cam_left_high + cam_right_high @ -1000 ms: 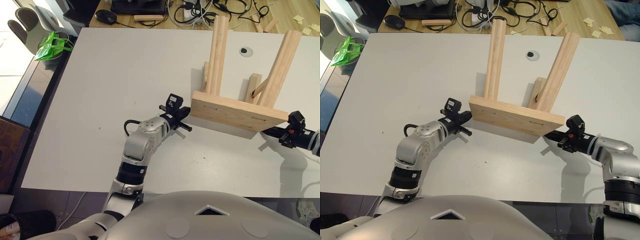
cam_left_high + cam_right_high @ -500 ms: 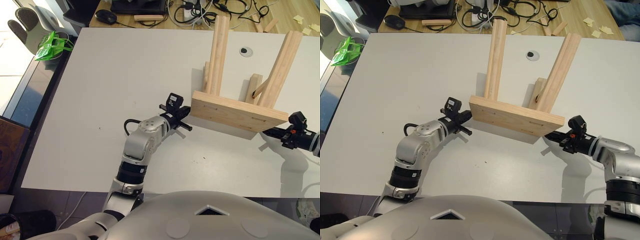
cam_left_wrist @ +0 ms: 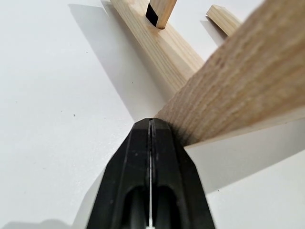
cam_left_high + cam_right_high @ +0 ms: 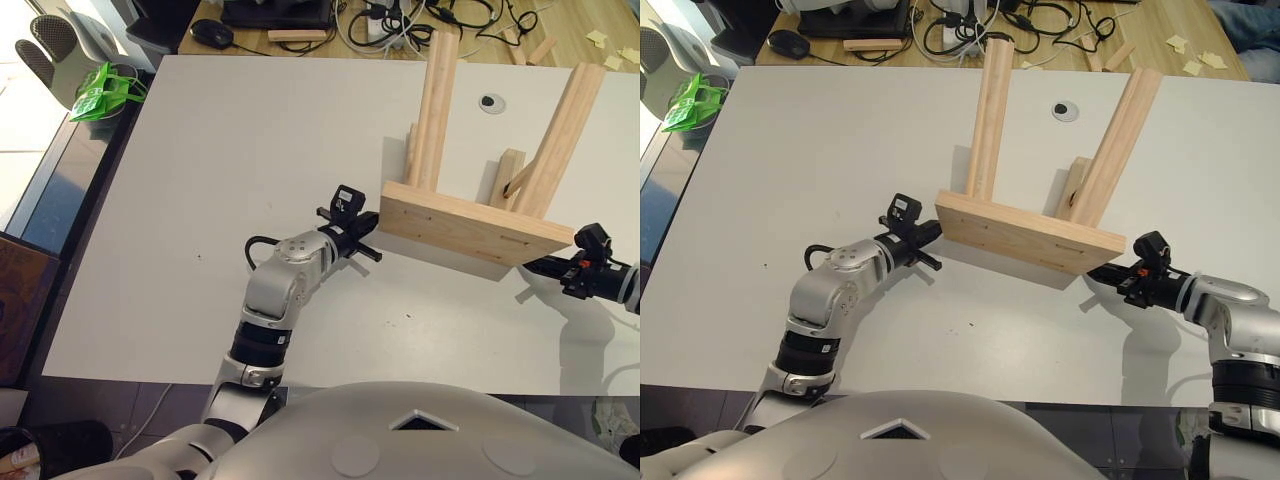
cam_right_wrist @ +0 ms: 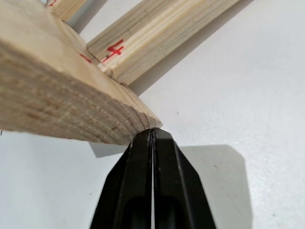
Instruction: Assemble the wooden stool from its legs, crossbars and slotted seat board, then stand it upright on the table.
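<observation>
Left gripper (image 3: 150, 122) and right gripper (image 5: 152, 131), each pinched together, touch opposite ends of the seat board (image 4: 470, 226).

left arm (image 4: 270, 305), in the lower middle of the frame, is silver-grey with round joints, black rings and one black cable (image 4: 256, 248). left gripper (image 3: 150, 125) and right gripper (image 5: 152, 134) are smooth black.

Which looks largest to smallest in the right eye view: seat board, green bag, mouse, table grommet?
1. seat board
2. green bag
3. mouse
4. table grommet
Mouse lies farther back, so less sure.
</observation>
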Controlling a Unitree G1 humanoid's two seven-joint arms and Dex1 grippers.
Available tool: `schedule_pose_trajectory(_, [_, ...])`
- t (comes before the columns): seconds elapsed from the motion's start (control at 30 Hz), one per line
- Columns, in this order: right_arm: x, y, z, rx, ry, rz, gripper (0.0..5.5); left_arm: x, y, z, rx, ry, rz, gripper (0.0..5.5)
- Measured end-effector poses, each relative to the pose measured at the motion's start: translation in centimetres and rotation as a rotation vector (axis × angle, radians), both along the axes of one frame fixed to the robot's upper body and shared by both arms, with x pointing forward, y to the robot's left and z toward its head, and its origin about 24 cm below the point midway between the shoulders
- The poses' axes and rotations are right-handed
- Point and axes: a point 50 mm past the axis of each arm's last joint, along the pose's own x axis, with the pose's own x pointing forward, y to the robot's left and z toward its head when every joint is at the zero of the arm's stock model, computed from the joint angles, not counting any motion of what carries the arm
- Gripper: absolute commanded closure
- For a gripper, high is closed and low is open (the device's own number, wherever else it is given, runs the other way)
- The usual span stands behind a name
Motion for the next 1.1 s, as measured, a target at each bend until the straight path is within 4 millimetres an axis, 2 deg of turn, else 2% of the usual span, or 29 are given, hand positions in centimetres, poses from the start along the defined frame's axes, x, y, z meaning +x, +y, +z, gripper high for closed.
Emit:
schedule_pose_trajectory(0.33, [0.4, 0.7, 0.4, 0.044, -0.013, 0.002, 5.5, 0.2, 1.1, 0.2, -0.005, 0.027, 0.012, 5.49])
schedule_pose_trajectory(0.77, [1.5, 1.2, 1.0, 0.108, -0.064, -0.042, 5.5, 1.0, 2.2, 2.7, -0.089, -0.009, 0.031, 5.49])
schedule_pose_trajectory(1.1, [3.2, 1.7, 3.8, 0.201, -0.16, -0.088, 5.5, 1.7, 3.1, 3.7, -0.126, -0.028, 0.063, 5.49])
